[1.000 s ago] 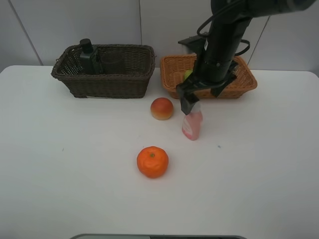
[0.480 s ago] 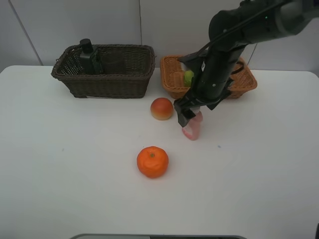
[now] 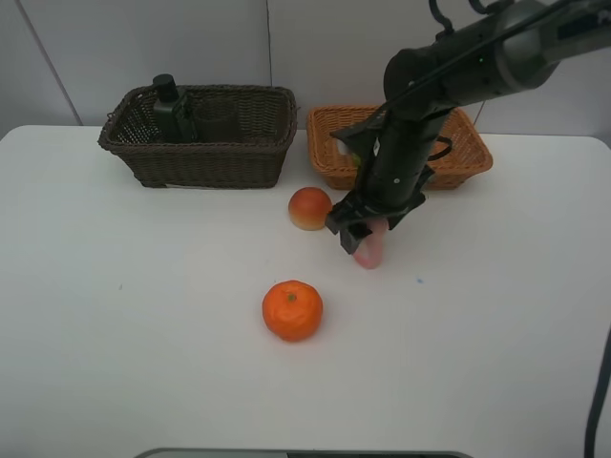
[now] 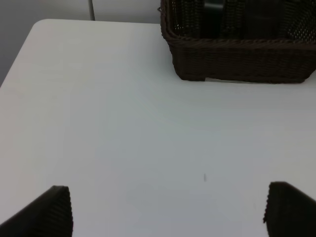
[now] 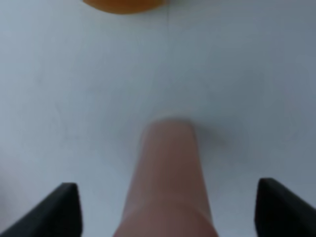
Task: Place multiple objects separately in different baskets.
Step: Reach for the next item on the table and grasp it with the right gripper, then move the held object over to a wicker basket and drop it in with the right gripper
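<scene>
Now the right hand [image 3: 364, 236] is straddling the pink bottle [image 3: 370, 252] on the counter [image 3: 143, 334], jaws partly open w/ gaps both sides, gripping nothing. Bottle is standing just beside the peach [image 3: 310, 208], poss. leaning, arm's blocking it. Left hand [image 4: 168, 210] is hovering wide open, empty, near the dark basket [image 4: 237, 64].

The high camera looks down from the near edge over the whole white table [image 3: 143, 382] toward the far wall [image 3: 334, 48]. The left wrist camera hangs over the table's left side, facing the dark brown basket [image 4: 237, 64], which the high view shares. The right wrist camera looks down, very near the blurred pink bottle [image 5: 168, 177] and the peach [image 5: 123, 4], both also in the high view.
</scene>
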